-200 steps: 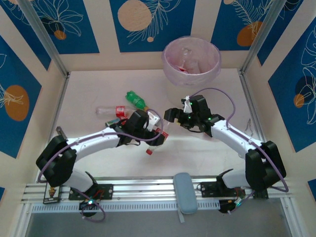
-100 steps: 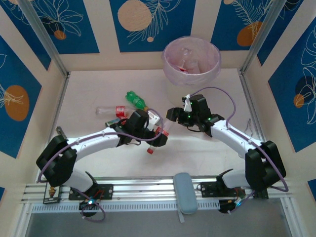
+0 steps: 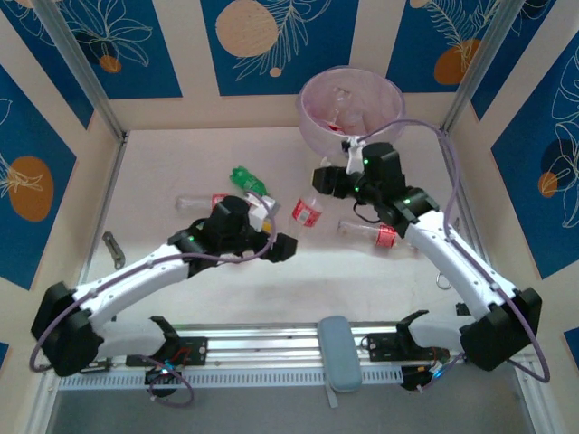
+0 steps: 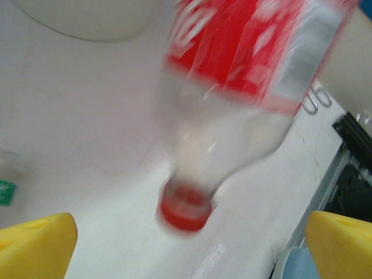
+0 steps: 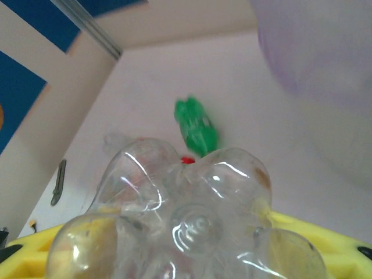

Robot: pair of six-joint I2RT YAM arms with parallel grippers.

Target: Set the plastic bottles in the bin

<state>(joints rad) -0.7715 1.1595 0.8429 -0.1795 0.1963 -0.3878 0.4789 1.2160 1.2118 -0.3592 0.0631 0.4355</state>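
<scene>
A clear plastic bottle [image 3: 308, 213] with a red label hangs cap-down from my right gripper [image 3: 327, 183], which is shut on its base a little in front of the bin [image 3: 351, 108]. The right wrist view has that base [image 5: 186, 197] between the yellow fingers [image 5: 325, 244], with the green bottle [image 5: 196, 129] and the bin [image 5: 325, 70] beyond. My left gripper [image 3: 276, 226] stands open just left of the bottle. In the left wrist view its fingers [image 4: 40, 241] are spread wide and the blurred bottle [image 4: 232, 110] hangs free of them.
On the table lie a green bottle [image 3: 246, 178], a clear red-labelled bottle [image 3: 204, 201] and another red-labelled bottle [image 3: 371, 233] under the right arm. Several bottles sit in the bin. A metal clip [image 3: 111, 247] and a hook [image 3: 443, 280] lie near the side walls.
My left gripper opened and let go of the red-labelled bottle, then rose. My right gripper closed on the bottle's base and carried it up toward the bin.
</scene>
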